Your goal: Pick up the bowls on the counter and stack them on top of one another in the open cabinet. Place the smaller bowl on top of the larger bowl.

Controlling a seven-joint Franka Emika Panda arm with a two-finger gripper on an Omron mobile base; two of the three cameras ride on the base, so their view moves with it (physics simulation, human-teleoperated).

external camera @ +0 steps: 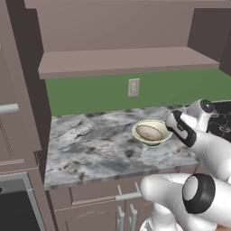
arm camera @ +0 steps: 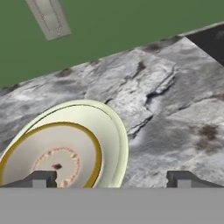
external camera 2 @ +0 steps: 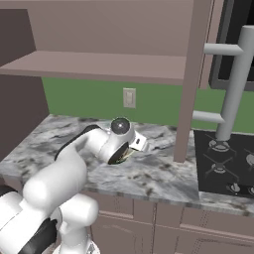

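Closest to me, the white arm (external camera: 198,189) bends up from its base and reaches forward over the brown drawers (external camera: 94,198) with their silver handles. Its gripper (arm camera: 111,178) hangs low over the counter (external camera: 90,149) with the jaws spread wide and nothing between them; one dark fingertip (arm camera: 41,178) sits above the bowls, the other over bare stone. Just beside the hand, on the marbled slab, the smaller bowl (external camera: 149,132), tan-brown with a whitish mottled inside, rests nested in the larger bowl (external camera: 159,140), whose pale cream-green rim rings it. To the right the slab meets the black stovetop (external camera 2: 223,163). Behind the counter, a green wall carries a pale outlet plate (external camera: 133,87). Above that, the open cabinet (external camera: 126,61) shows its long mauve-brown shelf board.
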